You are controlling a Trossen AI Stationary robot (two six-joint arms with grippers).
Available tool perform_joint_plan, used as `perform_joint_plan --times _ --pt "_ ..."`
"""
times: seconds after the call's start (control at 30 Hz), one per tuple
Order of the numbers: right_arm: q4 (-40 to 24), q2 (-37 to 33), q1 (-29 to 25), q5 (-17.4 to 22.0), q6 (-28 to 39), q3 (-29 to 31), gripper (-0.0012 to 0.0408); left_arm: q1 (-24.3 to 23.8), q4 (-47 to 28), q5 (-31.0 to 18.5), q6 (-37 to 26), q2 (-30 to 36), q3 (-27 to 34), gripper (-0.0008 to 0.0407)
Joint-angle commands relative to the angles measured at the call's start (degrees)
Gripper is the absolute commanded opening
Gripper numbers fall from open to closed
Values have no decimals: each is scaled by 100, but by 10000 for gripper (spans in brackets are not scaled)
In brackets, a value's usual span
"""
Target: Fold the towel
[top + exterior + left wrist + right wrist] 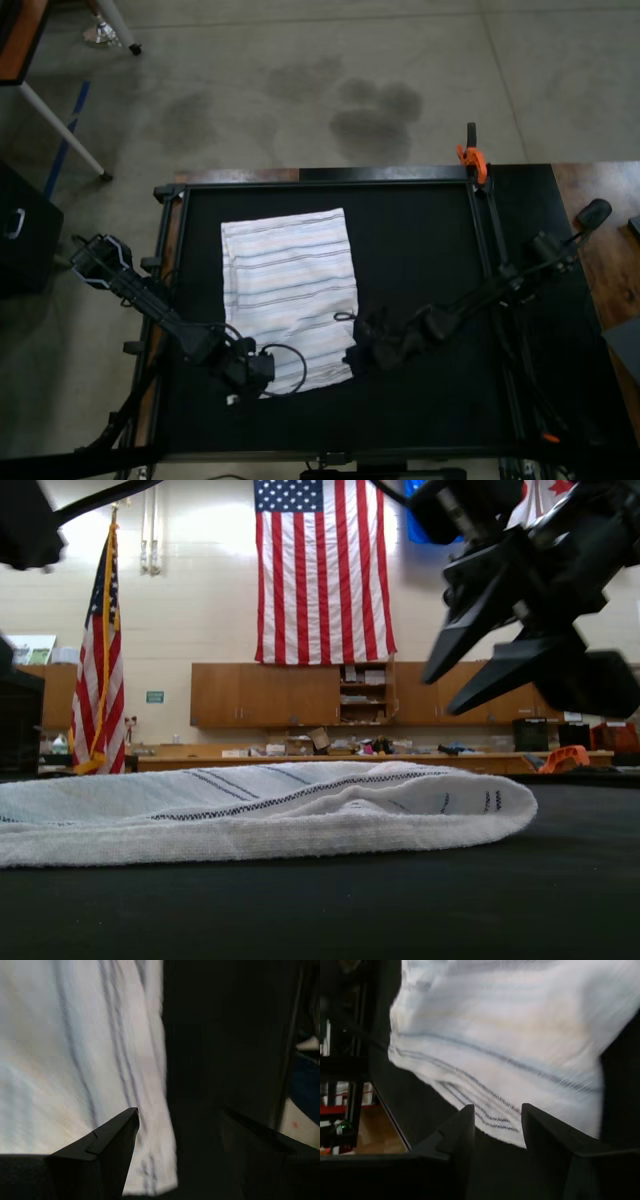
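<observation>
The towel (pixel 288 298), white with thin grey-blue stripes, lies on the black table (pixel 430 240), left of the middle in the top view. In the exterior view the towel (pixel 250 810) lies low with a rounded doubled edge at the exterior view's right. My left gripper (pixel 256 370) is at its near left corner in the top view. In the left wrist view the left gripper (pixel 180 1125) is open astride the towel (pixel 75 1060) edge. My right gripper (pixel 358 347) is at the near right corner. The right gripper (pixel 496 1112) is open, with the towel (pixel 510 1030) edge between its fingers.
A black frame rail with an orange clamp (pixel 472 157) runs down the table's right part in the top view. Bare wood (pixel 600 230) shows beyond it. One arm's open gripper (pixel 441 692) hangs above the towel's end at the exterior view's right.
</observation>
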Motion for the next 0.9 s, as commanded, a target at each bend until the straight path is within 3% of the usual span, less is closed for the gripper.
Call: perform_joint_plan --times 0.0,0.07,0.2,0.33,0.47,0.87 --pt "136 286 7 15 -9 66 137 22 -7 -181 55 -2 50 224" --pt "116 426 7 39 -63 109 138 46 -2 -201 85 -2 92 224" --pt "-17 302 4 452 -122 79 138 79 -9 -205 87 -4 149 224" --pt "-1003 -114 4 885 -129 105 138 81 -4 -315 85 -4 138 224" --pt "-1969 -326 4 898 -92 151 138 81 -7 -411 87 -4 129 224" --pt "-1373 -173 -223 872 -280 24 130 81 -35 -503 94 -4 140 224"
